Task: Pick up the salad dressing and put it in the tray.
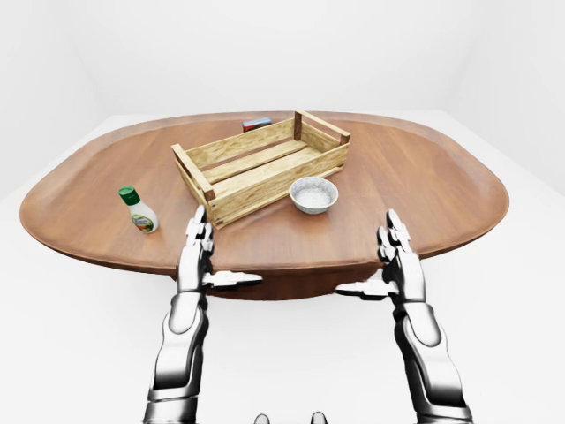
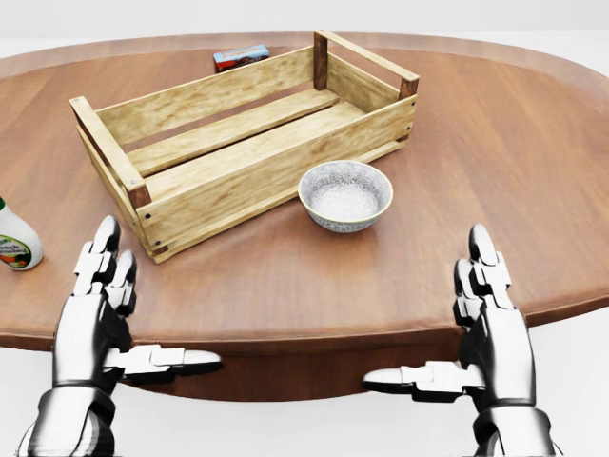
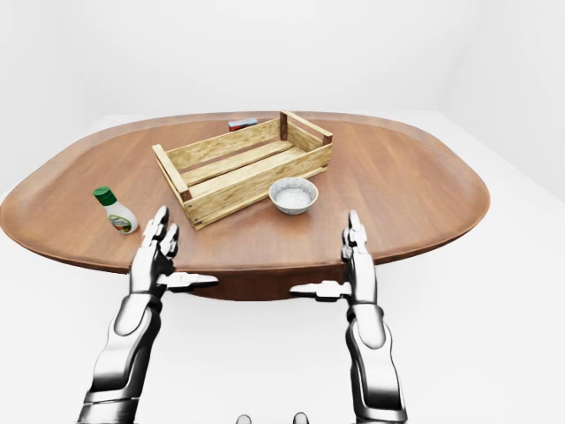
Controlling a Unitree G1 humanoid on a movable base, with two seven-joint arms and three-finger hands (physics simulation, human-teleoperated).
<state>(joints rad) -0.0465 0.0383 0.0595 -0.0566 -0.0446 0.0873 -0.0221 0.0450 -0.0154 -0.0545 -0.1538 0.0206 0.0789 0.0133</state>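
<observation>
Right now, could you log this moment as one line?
phase: pre-reach | dressing bottle: upright, untouched | tray: empty | left hand, right hand: open

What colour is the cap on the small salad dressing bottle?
Green, on the small white salad dressing bottle; the left-eye view shows it best.

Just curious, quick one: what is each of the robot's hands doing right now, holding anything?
Left hand: open, holding nothing, at the table's near edge.
Right hand: open, holding nothing, also at the near edge.
</observation>
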